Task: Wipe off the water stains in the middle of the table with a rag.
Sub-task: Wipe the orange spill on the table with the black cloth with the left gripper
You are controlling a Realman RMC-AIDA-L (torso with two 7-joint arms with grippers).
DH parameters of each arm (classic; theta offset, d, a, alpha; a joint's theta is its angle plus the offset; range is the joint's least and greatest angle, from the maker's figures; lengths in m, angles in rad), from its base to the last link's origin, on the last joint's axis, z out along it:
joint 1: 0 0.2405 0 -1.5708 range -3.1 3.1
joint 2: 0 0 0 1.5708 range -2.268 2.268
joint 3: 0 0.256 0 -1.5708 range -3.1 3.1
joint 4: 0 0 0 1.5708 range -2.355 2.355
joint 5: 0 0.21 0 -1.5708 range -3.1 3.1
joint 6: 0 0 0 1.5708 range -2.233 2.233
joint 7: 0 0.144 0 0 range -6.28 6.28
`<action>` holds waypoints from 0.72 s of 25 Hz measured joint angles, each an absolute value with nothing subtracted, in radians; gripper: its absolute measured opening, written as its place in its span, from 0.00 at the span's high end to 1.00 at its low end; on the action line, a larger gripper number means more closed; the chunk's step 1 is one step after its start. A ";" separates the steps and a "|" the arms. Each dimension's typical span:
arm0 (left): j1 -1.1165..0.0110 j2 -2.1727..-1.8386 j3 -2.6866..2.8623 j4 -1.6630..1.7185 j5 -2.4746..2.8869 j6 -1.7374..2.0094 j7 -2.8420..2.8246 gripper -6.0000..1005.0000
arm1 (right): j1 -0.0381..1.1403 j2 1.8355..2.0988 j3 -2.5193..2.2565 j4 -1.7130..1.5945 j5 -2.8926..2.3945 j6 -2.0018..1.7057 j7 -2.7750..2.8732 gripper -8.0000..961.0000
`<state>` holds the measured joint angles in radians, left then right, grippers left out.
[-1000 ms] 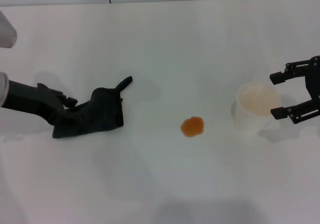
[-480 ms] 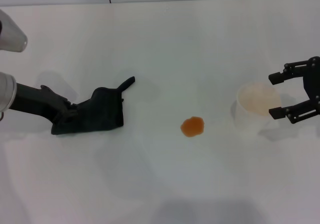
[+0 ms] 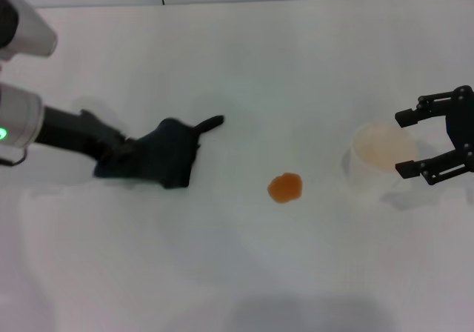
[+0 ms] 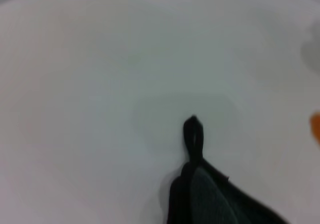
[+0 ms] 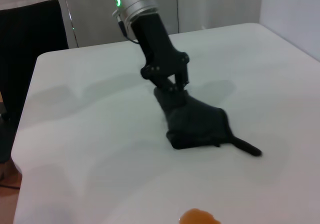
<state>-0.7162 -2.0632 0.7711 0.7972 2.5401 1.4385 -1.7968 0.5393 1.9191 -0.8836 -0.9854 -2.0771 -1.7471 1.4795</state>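
The dark rag (image 3: 164, 158) lies on the white table (image 3: 237, 65) at the left, its thin tail pointing right. My left gripper (image 3: 120, 154) is shut on the rag's left end. The right wrist view shows the left gripper (image 5: 172, 86) clamped on the rag (image 5: 197, 124). The rag's tail shows in the left wrist view (image 4: 193, 134). The orange-brown water stain (image 3: 284, 187) sits mid-table, apart from the rag; it also shows in the right wrist view (image 5: 199, 217). My right gripper (image 3: 409, 144) is open at the right edge, beside the cup.
A translucent white plastic cup (image 3: 379, 161) stands right of the stain, next to the right gripper's fingers. A wall seam runs along the table's far edge.
My left gripper has dragged the rag to the right, toward the stain. The rag has bunched up and its tail has shifted right. The right arm has hardly moved.
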 joint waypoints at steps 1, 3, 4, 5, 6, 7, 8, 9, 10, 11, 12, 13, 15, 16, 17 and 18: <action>-0.726 -2.066 0.770 0.797 2.531 1.438 -1.811 0.93 | 0.541 1.920 -0.884 -0.985 -2.077 -1.747 1.479 0.12; -0.752 -2.074 0.770 0.794 2.514 1.432 -1.851 0.94 | 0.544 1.923 -0.887 -0.985 -2.077 -1.747 1.479 0.12; -0.770 -2.077 0.771 0.787 2.510 1.431 -1.866 0.94 | 0.545 1.924 -0.889 -0.985 -2.077 -1.747 1.479 0.12; -0.807 -2.082 0.776 0.763 2.503 1.425 -1.879 0.94 | 0.546 1.924 -0.891 -0.985 -2.077 -1.747 1.480 0.12; -0.807 -2.082 0.776 0.763 2.503 1.425 -1.879 0.94 | 0.546 1.925 -0.892 -0.985 -2.077 -1.746 1.480 0.12; -0.819 -2.083 0.778 0.752 2.497 1.416 -1.880 0.94 | 0.547 1.927 -0.893 -0.985 -2.077 -1.746 1.481 0.12; -0.834 -2.084 0.784 0.735 2.486 1.402 -1.881 0.94 | 0.547 1.930 -0.893 -0.985 -2.077 -1.744 1.480 0.13; -0.848 -2.084 0.796 0.716 2.464 1.378 -1.881 0.94 | 0.547 1.933 -0.893 -0.985 -2.077 -1.743 1.479 0.13; -0.856 -2.084 0.811 0.702 2.449 1.360 -1.881 0.94 | 0.547 1.934 -0.893 -0.985 -2.077 -1.742 1.479 0.13; -0.868 -2.084 0.843 0.681 2.424 1.330 -1.884 0.94 | 0.547 1.935 -0.893 -0.985 -2.077 -1.742 1.479 0.13; -0.876 -2.084 0.875 0.670 2.414 1.313 -1.887 0.94 | 0.547 1.935 -0.893 -0.984 -2.077 -1.742 1.479 0.13; -0.882 -2.084 0.911 0.661 2.403 1.297 -1.892 0.94 | 0.547 1.935 -0.893 -0.983 -2.077 -1.742 1.479 0.13; -0.892 -2.086 0.992 0.643 2.374 1.272 -1.904 0.94 | 0.547 1.936 -0.893 -0.983 -2.078 -1.742 1.481 0.13; -0.895 -2.087 1.026 0.635 2.356 1.263 -1.909 0.94 | 0.547 1.936 -0.893 -0.984 -2.079 -1.742 1.482 0.13; -0.899 -2.087 1.073 0.625 2.333 1.251 -1.915 0.94 | 0.547 1.937 -0.893 -0.985 -2.079 -1.742 1.483 0.13; -0.903 -2.087 1.126 0.615 2.308 1.237 -1.922 0.94 | 0.548 1.937 -0.893 -0.985 -2.080 -1.744 1.483 0.13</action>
<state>-0.9034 -2.0867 1.1259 0.6153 2.3080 1.2368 -1.9216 0.5477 1.9368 -0.8927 -0.9850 -2.0797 -1.7435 1.4834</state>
